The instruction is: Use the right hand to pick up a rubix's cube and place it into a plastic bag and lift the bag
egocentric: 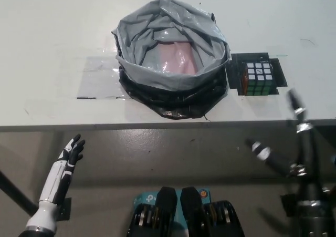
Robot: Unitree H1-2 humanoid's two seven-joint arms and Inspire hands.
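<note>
Right robot hand (294, 142) spread, empty

Legible text: none. A teal panel (144, 199) at the bottom centre of the frame carries small white marks that are too blurred to read. The cube (258, 78) at right of centre shows plain coloured stickers except for a small dark mark on the white centre one, and the grey plastic bag (170, 58) and the table (52, 37) bear no readable label, brand, number or sign.
</note>
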